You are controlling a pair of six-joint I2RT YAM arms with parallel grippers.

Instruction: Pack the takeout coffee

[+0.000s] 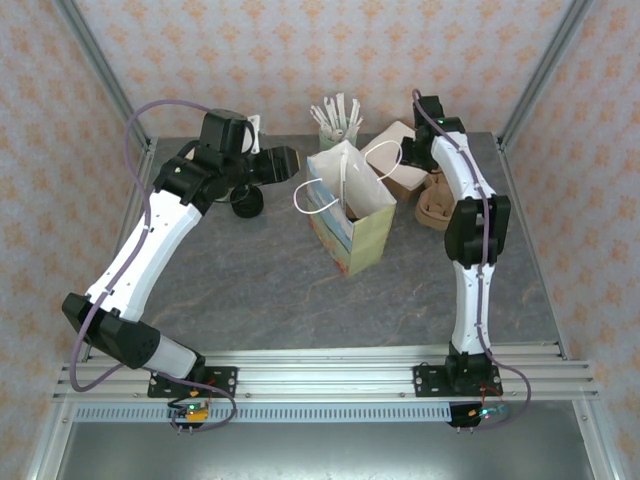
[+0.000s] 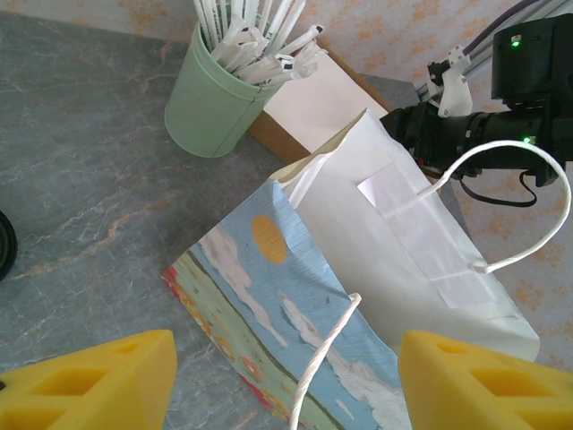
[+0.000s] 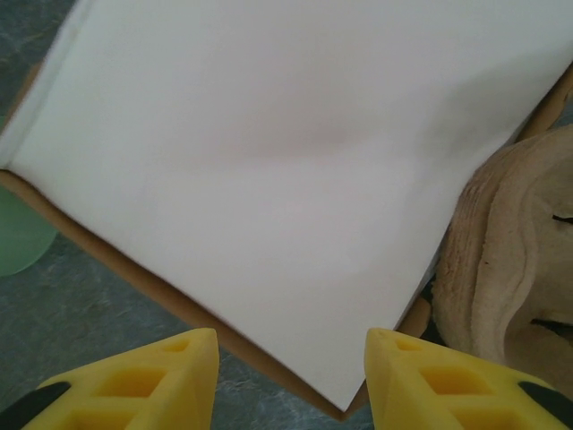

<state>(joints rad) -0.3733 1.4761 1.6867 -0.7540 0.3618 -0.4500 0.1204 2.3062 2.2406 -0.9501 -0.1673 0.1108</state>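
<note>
The left pincer [image 2: 286, 383] is open and empty, facing the paper bag [image 2: 358, 269]; the right pincer [image 3: 291, 376] is open above a white sheet [image 3: 286, 161]; the takeout coffee [image 1: 247, 202] seems to stand on the bench [image 1: 250, 290] beside the left wrist; grip it below the lid and keep it upright.

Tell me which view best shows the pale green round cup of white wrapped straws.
Left wrist: the pale green round cup sits close, wall, rim and white straws distinct. Top external shows it small, far behind the printed paper bag. Right wrist catches a blurred green sliver at the left edge, probably its side.
</note>
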